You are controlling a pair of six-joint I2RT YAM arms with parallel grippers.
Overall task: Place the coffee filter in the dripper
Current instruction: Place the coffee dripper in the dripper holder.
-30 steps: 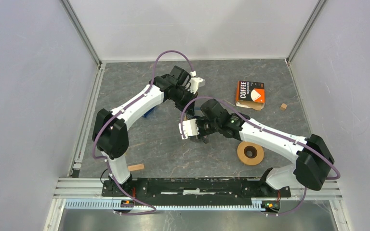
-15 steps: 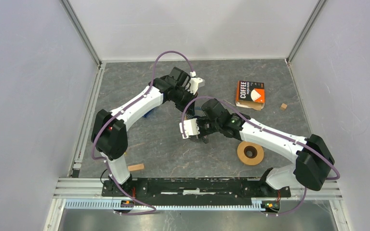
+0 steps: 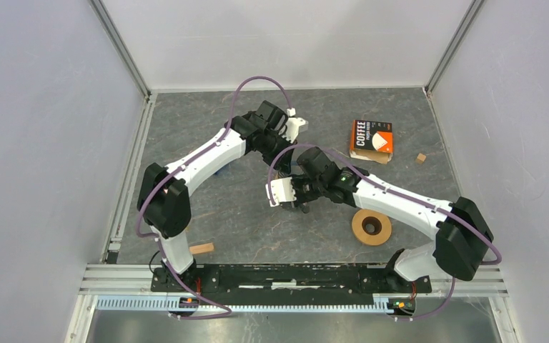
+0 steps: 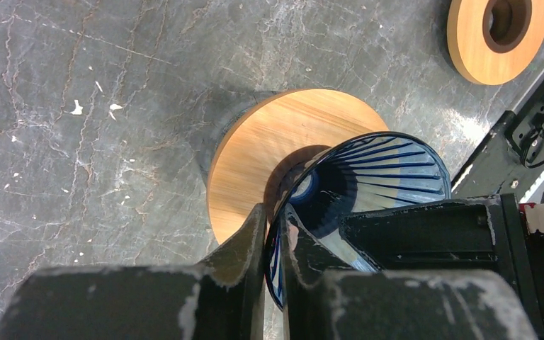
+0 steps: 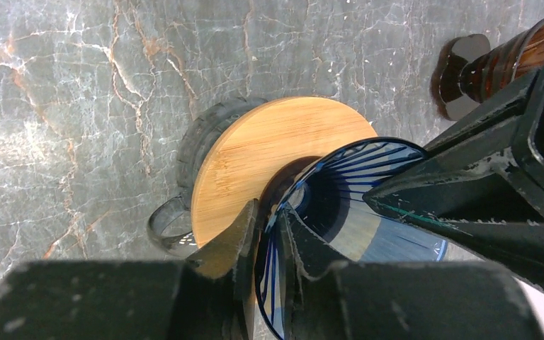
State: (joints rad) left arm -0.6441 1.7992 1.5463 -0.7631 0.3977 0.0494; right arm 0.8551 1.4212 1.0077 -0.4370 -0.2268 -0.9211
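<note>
A blue ribbed glass dripper [image 4: 375, 177] with a round wooden collar [image 4: 269, 149] stands on a glass vessel on the grey table. My left gripper [image 4: 273, 212] is shut on its rim, one finger inside the cone and one outside. From the other side, my right gripper [image 5: 269, 209] straddles the rim of the dripper [image 5: 347, 205], its jaws a little apart around the glass. The inside of the cone shows bare ribbed glass. An orange and black coffee filter box [image 3: 371, 138] with a white filter shape on it lies at the back right.
A wooden ring [image 3: 372, 227] lies by the right arm, also seen as the wooden ring [image 4: 499, 35]. A brown glass vessel [image 5: 510, 60] stands near the dripper, and a clear glass handle [image 5: 166, 227] shows under the collar. A wooden block [image 3: 201, 248] and a small cube [image 3: 420, 158] lie on the table.
The right jaws have eased slightly apart around the dripper's rim. The left wrist has shifted a little to the right. The dripper stays between both grippers.
</note>
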